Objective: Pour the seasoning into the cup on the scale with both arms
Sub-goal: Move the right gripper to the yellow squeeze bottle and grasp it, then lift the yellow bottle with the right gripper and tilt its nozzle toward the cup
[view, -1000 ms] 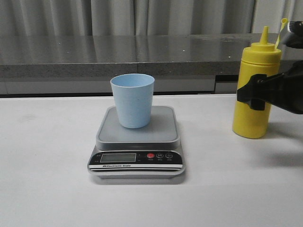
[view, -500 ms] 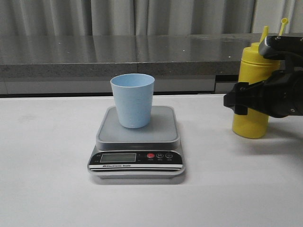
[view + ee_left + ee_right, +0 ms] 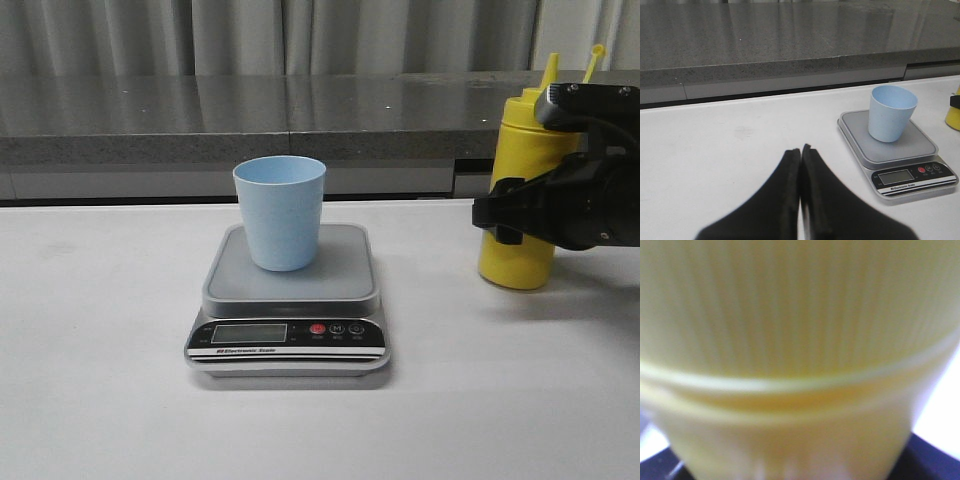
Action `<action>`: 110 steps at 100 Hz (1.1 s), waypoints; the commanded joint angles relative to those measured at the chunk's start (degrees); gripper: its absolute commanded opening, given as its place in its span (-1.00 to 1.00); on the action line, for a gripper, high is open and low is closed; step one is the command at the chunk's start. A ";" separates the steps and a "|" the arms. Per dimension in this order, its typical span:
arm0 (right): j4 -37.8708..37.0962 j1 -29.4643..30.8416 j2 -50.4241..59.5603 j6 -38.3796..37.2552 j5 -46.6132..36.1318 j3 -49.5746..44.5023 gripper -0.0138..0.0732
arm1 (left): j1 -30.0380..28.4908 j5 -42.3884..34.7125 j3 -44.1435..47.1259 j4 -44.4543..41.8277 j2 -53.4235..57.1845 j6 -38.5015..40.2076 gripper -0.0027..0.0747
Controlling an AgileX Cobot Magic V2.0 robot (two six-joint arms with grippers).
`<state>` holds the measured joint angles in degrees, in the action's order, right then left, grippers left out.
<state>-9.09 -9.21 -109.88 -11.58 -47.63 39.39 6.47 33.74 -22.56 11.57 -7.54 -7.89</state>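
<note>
The pale blue cup (image 3: 280, 212) stands upright on the steel platform of the silver-grey scale (image 3: 345, 278) at the table's middle. The yellow seasoning bottle (image 3: 515, 262) is upright at the right, its tethered cap hanging off the nozzle. My right gripper (image 3: 516, 216) is shut around its middle. In the right wrist view the bottle (image 3: 800, 340) fills the frame, with dark fingers (image 3: 937, 460) at the lower corners. My left gripper (image 3: 800, 150) is shut and empty over bare table, left of the scale (image 3: 922, 146) and cup (image 3: 891, 112). It does not show in the front view.
The white table (image 3: 100, 350) runs back to a raised grey stone ledge (image 3: 250, 110) with curtains behind. The bottle's edge (image 3: 955, 116) shows at the far side of the left wrist view.
My right gripper moved in from the right and closed around the bottle. The bottle has shifted a little to the left with it. The cup and scale have not moved.
</note>
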 commanded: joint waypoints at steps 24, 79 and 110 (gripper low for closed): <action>-1.83 0.07 5.60 0.14 -1.37 1.25 -0.83 | -0.11 -4.57 -1.41 1.09 -0.68 0.51 -0.98; -15.99 -4.77 20.57 2.82 29.21 9.33 -0.84 | -0.11 -4.57 -1.41 1.09 -0.68 0.51 -0.98; -34.88 -12.95 20.65 1.04 51.95 19.68 -0.84 | -0.11 -4.57 -1.41 1.09 -0.68 0.51 -0.98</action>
<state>-37.65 -20.93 -91.89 -9.45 1.77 55.67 6.47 33.74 -22.56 11.57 -7.54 -7.89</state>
